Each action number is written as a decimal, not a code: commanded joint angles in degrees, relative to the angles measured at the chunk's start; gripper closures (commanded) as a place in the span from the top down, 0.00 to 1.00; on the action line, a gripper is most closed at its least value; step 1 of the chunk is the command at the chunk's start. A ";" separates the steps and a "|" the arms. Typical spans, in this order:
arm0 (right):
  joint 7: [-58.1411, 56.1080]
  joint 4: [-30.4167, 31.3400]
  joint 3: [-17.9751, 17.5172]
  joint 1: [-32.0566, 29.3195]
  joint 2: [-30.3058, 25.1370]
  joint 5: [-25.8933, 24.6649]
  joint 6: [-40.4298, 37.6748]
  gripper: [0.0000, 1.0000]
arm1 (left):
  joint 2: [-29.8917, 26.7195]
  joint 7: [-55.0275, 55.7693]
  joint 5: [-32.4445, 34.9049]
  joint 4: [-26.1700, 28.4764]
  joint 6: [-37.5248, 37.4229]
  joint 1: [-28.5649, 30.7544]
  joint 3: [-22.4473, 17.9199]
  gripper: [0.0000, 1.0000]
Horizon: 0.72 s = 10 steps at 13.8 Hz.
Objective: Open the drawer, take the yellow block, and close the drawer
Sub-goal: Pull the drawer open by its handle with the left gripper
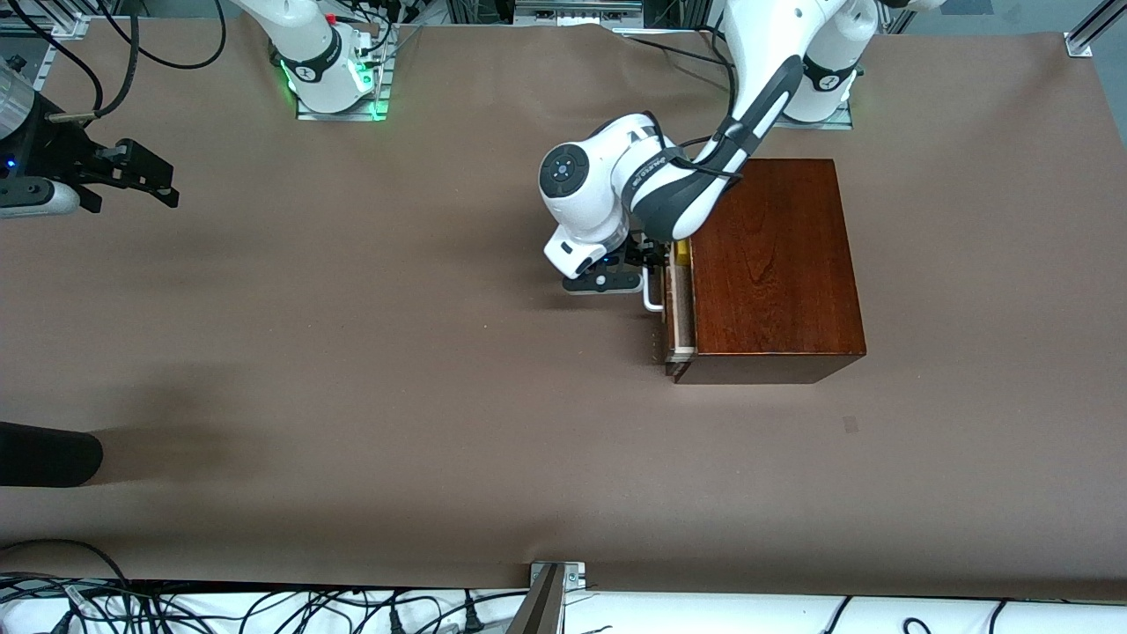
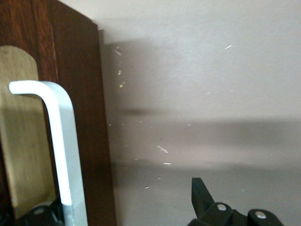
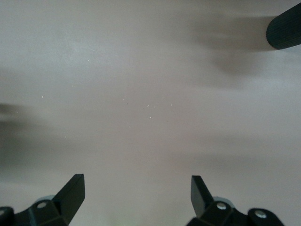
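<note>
The brown worktop (image 1: 352, 370) carries one big thing, the dark reddish-brown wooden box (image 1: 775, 264), standing toward the left arm's end. Its drawer (image 1: 676, 304) is slid out only a crack, showing a thin strip of pale interior, so opening looks barely begun. The white U-shaped bar handle (image 1: 651, 295) sticks out from the drawer front, and the left claw (image 1: 647, 260) sits right at it, low and level with the front, presumably so it can drag the tray straight out. The left wrist view shows the handle (image 2: 61, 141) covering part of the left finger, with a clear gap only on its right side, so the left claw looks open at the bar, not yet clenched on it. The front view cannot show that, since the wrist hides the fingertips. A sliver of yellow (image 1: 675, 255) shows in the crack beside the claw, probably the yellow block, inside the drawer. The right claw (image 1: 145, 180) waits over bare worktop at the right arm's end; its wrist view shows its fingers (image 3: 70, 193) spread wide with nothing between them
</note>
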<state>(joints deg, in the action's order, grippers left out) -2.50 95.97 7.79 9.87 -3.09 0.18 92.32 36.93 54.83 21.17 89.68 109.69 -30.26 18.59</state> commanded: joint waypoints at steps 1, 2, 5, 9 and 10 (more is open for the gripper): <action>-0.04 -1.23 -0.14 -0.20 0.37 -0.53 -0.74 1.00 | 3.76 0.54 -3.48 -4.78 4.28 -1.82 0.13 1.00; -0.04 -1.32 -0.14 -0.20 0.46 -0.53 -0.65 1.00 | 3.76 0.63 -4.89 -4.78 7.00 -1.82 0.13 1.00; -0.04 -1.32 -0.14 -0.20 0.37 -0.53 -0.65 1.00 | 4.55 0.63 -5.70 -4.87 8.96 -2.61 0.04 1.00; -0.04 -1.32 -0.14 -0.20 0.37 -0.36 -0.57 1.00 | 4.99 2.82 -5.35 -5.74 8.96 -4.72 -0.04 1.00; 0.04 -1.32 -0.23 -0.12 0.37 -0.45 -0.57 1.00 | 5.25 3.26 -5.35 -5.92 8.96 -5.07 -0.22 1.00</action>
<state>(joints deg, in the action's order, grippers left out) -2.50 95.95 7.78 9.87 -3.09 0.18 92.33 37.84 55.69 17.74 87.54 113.12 -32.39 17.54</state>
